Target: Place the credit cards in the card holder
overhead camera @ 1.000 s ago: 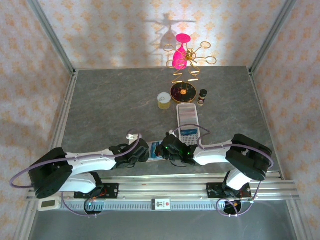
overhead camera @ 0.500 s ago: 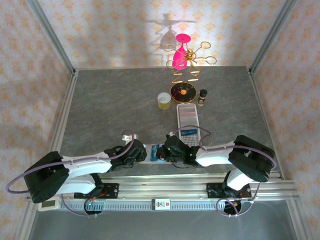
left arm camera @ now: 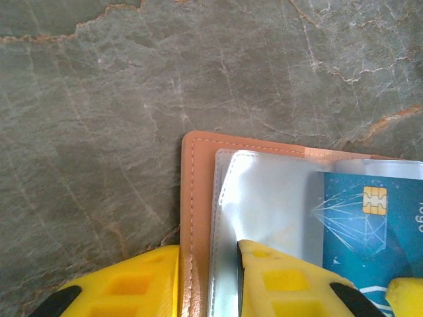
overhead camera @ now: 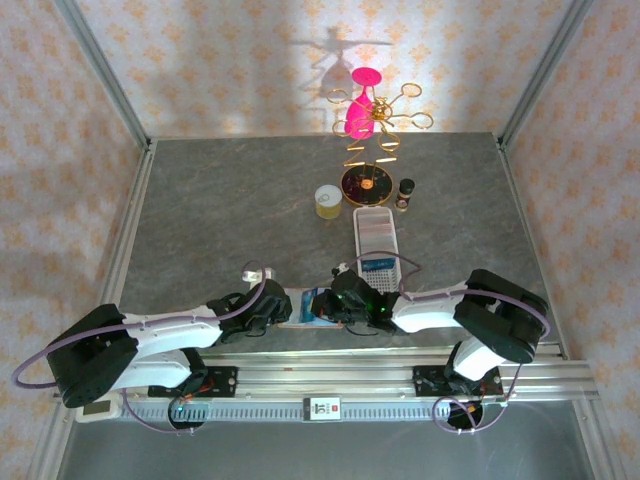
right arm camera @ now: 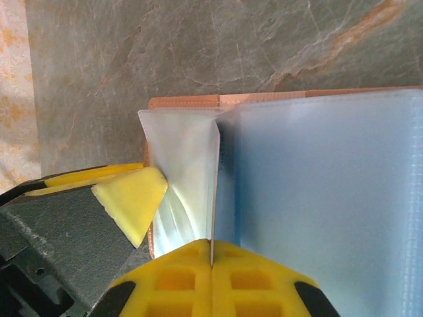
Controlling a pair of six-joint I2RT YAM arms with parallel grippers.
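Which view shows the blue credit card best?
Left wrist: blue card close up, chip and markings legible. Right wrist gives a bluish tint behind frosted sleeves of the card holder; top external, a blue patch between the arms.

Left pincer (overhead camera: 288, 308) and right pincer (overhead camera: 330, 303) meet at the card holder (overhead camera: 306, 306).

Robot test booth: wallpapered panels (overhead camera: 200, 60), aluminium rail (overhead camera: 330, 380).

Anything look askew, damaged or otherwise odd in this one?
Slightly: the right gripper is shut on the clear sleeves of the card holder, which pucker into wrinkles beside it. Nothing looks spilled or broken.
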